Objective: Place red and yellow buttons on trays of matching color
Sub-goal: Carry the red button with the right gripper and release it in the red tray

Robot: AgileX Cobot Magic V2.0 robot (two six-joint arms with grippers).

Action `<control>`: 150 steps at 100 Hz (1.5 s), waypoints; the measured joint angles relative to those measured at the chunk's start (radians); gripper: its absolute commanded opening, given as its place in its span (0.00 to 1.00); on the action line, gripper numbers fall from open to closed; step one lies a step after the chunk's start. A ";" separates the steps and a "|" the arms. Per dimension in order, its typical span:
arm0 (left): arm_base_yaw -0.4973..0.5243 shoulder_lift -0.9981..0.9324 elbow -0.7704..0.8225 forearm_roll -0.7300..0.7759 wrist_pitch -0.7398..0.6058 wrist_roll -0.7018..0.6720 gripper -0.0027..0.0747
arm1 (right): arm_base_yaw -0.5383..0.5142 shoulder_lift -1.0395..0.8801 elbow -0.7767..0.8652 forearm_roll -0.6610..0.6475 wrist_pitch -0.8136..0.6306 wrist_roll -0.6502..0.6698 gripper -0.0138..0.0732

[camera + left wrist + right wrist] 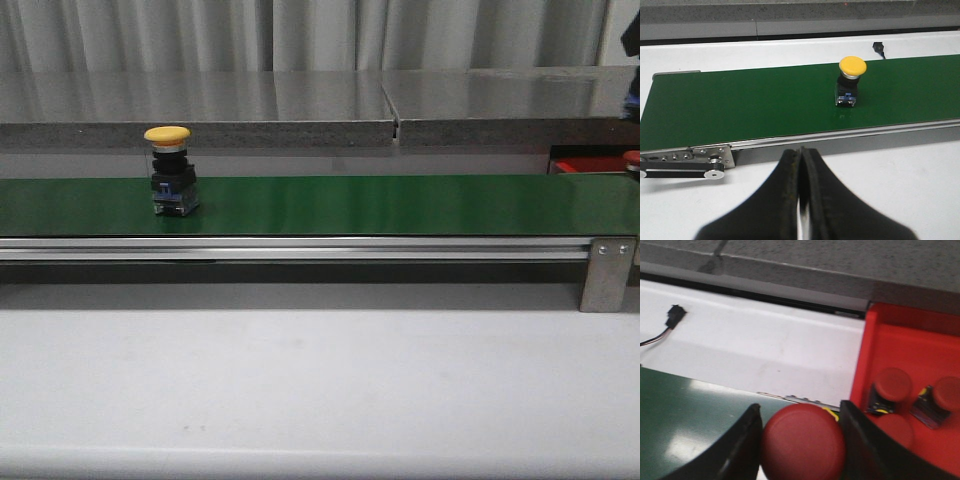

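Note:
A yellow button (168,170) on a black base stands upright on the green belt (380,205), left of the middle; it also shows in the left wrist view as the yellow button (851,80). My left gripper (801,153) is shut and empty over the white table, short of the belt. My right gripper (801,410) is shut on a red button (802,442) at the belt's end, beside the red tray (900,345). Three red buttons (893,384) lie in that tray. A yellow tray is out of view.
A grey stone counter (300,130) runs behind the belt. The belt's metal end bracket (608,272) stands at the right and its roller bracket (710,162) near my left gripper. A black cable plug (675,315) lies on the white table behind the belt.

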 measured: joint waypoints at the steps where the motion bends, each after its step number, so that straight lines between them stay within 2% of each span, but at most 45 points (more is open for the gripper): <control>1: 0.000 0.000 0.000 0.000 0.000 0.000 0.01 | -0.004 0.000 0.000 0.000 -0.005 0.000 0.27; 26: 0.000 0.000 0.000 0.000 0.000 0.000 0.01 | -0.122 0.000 0.011 0.013 -0.073 0.000 0.27; 45: 0.000 0.000 0.000 0.000 0.000 0.000 0.01 | -0.175 0.040 0.011 0.079 -0.126 0.000 0.27; 87: 0.000 0.000 0.000 0.000 0.000 0.000 0.01 | -0.180 0.160 0.011 0.131 -0.285 0.000 0.27; 150: 0.000 0.000 0.000 0.000 0.000 0.000 0.01 | -0.180 0.352 -0.042 0.224 -0.321 0.000 0.27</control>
